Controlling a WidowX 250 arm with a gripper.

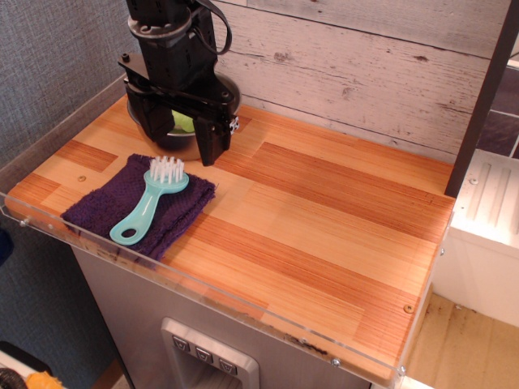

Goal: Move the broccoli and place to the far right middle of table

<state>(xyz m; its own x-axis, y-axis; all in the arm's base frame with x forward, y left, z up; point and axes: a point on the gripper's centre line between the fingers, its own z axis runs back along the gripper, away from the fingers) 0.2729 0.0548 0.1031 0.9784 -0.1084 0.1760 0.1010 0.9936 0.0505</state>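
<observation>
Reaching down over the far left corner of the worktop (324, 219), the gripper (185, 130) hangs above a steel bowl (229, 87) whose rim and shiny front show around and below the fingers; the broccoli (183, 123) appears as a small light-green patch between the black fingers, seemingly in or over that bowl; whether the jaws have closed on it or merely straddle it I cannot tell, since the fingers hide the contact and the gap between them.

The step in hand looks to be the pick-up, at the very start of the task, for the broccoli sits at the opposite end from its goal; the next move calls for a firm hold on the bumpy head or short stem, a lift clear of the bowl's rim, then a long carry across the planks to the middle of the right edge, set down short of the clear acrylic rim (243, 312).

The surface is of light and reddish-orange wooden strips, bare across its centre and right; near the front left corner a purple cloth (190, 204) lies flat with a teal brush (150, 204) resting on it, bristles up, well off the likely path; behind stands a whitewashed plank wall (365, 65), grey fabric to the left, and a white unit (491, 219) beyond the right edge.
</observation>
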